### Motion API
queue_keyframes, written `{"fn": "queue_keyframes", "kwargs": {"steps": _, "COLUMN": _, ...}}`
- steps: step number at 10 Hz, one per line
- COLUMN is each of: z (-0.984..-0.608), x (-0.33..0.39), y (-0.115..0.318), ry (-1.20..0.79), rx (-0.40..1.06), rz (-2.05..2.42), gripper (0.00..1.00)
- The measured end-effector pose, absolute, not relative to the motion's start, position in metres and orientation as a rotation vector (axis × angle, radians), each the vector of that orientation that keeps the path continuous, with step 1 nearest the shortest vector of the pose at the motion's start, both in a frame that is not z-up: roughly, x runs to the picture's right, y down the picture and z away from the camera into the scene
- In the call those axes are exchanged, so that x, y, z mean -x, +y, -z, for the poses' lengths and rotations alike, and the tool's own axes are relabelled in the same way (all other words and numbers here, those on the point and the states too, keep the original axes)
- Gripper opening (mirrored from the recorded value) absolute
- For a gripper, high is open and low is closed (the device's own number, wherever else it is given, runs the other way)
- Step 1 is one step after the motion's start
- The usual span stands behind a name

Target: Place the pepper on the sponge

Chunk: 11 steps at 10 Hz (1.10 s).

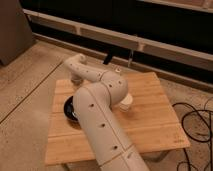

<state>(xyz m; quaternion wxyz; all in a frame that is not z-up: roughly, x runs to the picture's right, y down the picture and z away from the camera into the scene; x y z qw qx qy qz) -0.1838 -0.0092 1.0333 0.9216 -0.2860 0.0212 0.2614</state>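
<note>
My white arm (97, 115) fills the middle of the camera view and reaches over the wooden table (150, 125) to its far left corner. The gripper (76, 80) points down there, just above the tabletop, and is mostly hidden behind the wrist. The pepper is out of sight, but the sponge is in view; the arm covers the part of the table around the gripper.
A black bowl (69, 108) shows partly at the table's left, behind the arm. The white sponge (125, 104) stands near the middle. Black cables (196, 120) lie on the floor to the right. A dark wall with a ledge runs behind the table.
</note>
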Motion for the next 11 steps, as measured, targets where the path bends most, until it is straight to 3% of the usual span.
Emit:
{"fn": "queue_keyframes", "kwargs": {"steps": 1, "z": -1.035, "x": 0.183, "y": -0.01, "ry": 0.045, "rx": 0.587, "rz": -0.534, "gripper": 0.01}}
{"fn": "queue_keyframes", "kwargs": {"steps": 3, "z": -1.033, "x": 0.186, "y": -0.024, "ry": 0.036, "rx": 0.545, "rz": -0.509, "gripper": 0.0}}
{"fn": "queue_keyframes", "kwargs": {"steps": 7, "z": -0.965, "x": 0.235, "y": -0.094, "ry": -0.04, "rx": 0.263, "rz": -0.284, "gripper": 0.0}}
{"fn": "queue_keyframes", "kwargs": {"steps": 9, "z": -0.916, "x": 0.253, "y": -0.087, "ry": -0.116, "rx": 0.169, "rz": -0.218, "gripper": 0.0}}
{"fn": "queue_keyframes", "kwargs": {"steps": 11, "z": -0.868, "x": 0.259, "y": -0.05, "ry": -0.236, "rx": 0.168, "rz": -0.29, "gripper": 0.0}}
